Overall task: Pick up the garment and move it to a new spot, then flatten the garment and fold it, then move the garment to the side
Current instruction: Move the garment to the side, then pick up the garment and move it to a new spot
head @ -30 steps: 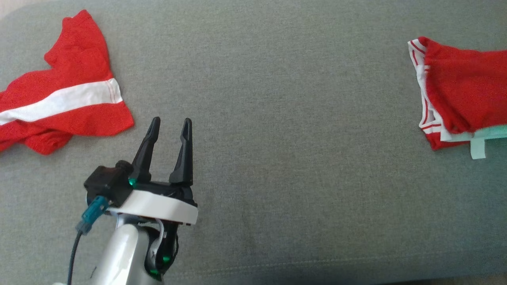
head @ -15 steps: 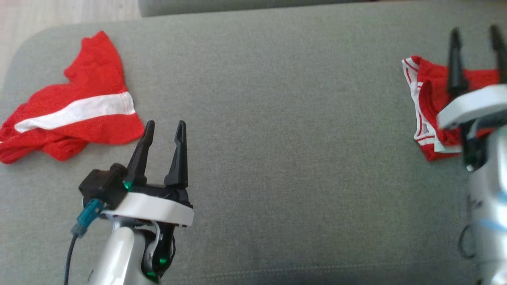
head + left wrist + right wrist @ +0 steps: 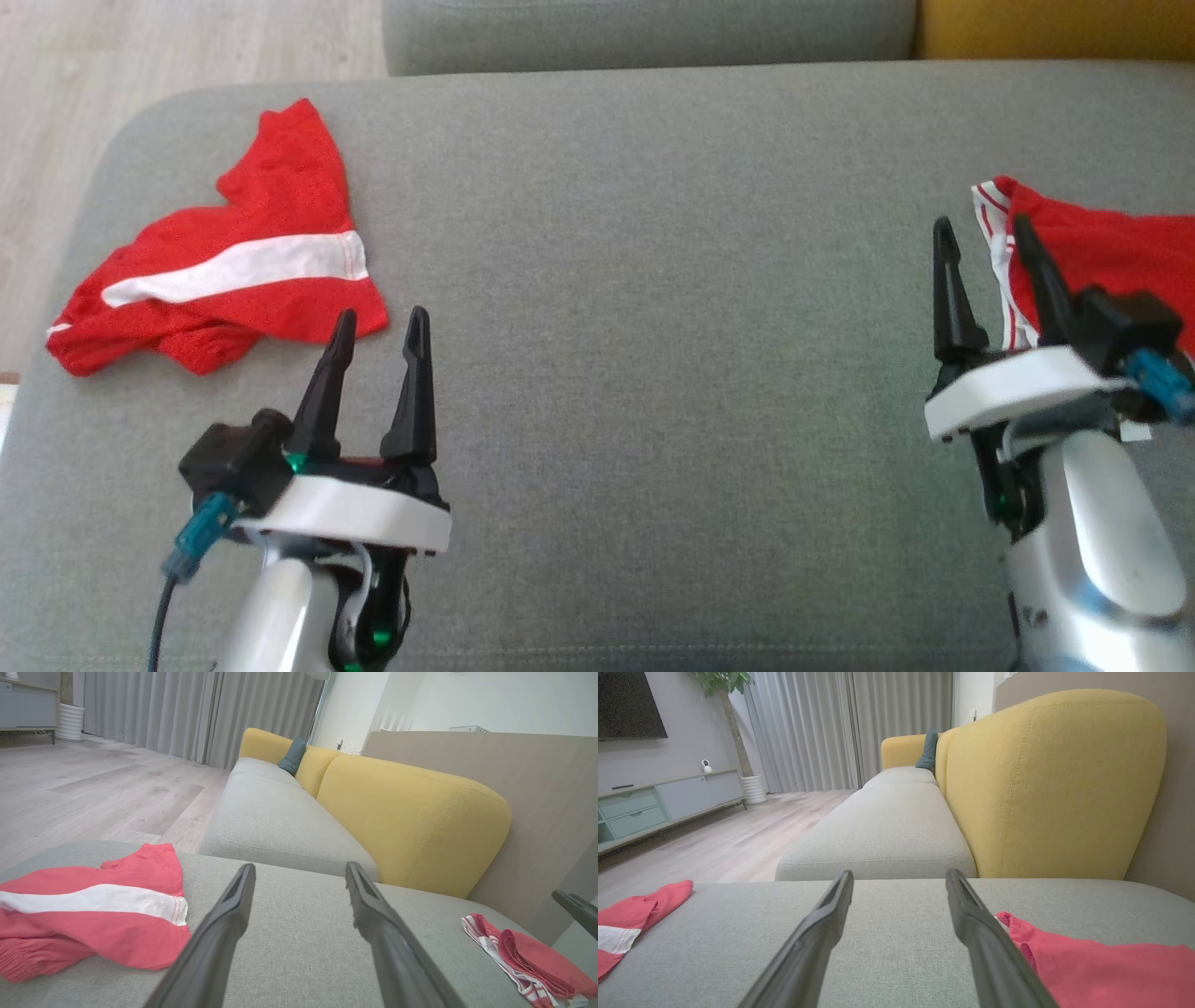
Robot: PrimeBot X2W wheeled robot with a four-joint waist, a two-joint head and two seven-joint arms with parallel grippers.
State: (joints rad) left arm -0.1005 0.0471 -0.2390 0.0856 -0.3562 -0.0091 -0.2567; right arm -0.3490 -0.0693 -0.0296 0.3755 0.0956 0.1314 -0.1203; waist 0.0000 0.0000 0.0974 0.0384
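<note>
A crumpled red garment (image 3: 233, 271) with a white stripe lies at the left end of the grey seat (image 3: 653, 327); it also appears in the left wrist view (image 3: 93, 905) and the right wrist view (image 3: 626, 919). My left gripper (image 3: 381, 317) is open and empty, just right of and nearer than that garment (image 3: 300, 868). A second red garment (image 3: 1102, 252) with white trim lies folded at the right end (image 3: 528, 956) (image 3: 1101, 961). My right gripper (image 3: 982, 226) is open and empty beside its left edge (image 3: 899, 873).
The seat's rounded left edge drops to a wooden floor (image 3: 140, 56). Another grey seat (image 3: 644, 33) adjoins the far side, with a yellow backrest (image 3: 411, 821) to the right. The wide middle of the grey seat lies between the two garments.
The head camera has tilted up, so the whole picture shifted down. My right arm came into view at the right and settled lower beside the folded garment. The left gripper has barely moved.
</note>
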